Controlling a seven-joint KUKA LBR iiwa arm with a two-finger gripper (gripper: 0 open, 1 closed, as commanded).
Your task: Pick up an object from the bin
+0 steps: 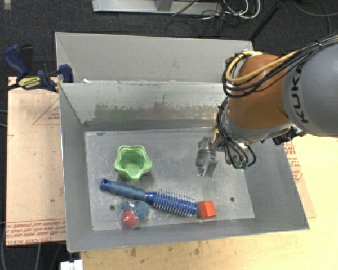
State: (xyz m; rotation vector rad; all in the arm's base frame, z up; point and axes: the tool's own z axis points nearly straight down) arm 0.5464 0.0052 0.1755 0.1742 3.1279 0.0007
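My gripper (205,163) hangs over the bare floor in the right half of the bin, its metal fingers pointing down and close together, with nothing between them. A small orange block (207,210) lies below it near the front wall. A blue hairbrush (149,198) stretches from that block leftward along the front. A green flower-shaped cup (132,162) stands to the left of the gripper, well apart from it.
A small toy with a red ball and a blue part (131,215) lies at the front left, touching the brush. The arm with its orange cover and cables reaches in over the bin's right rim.
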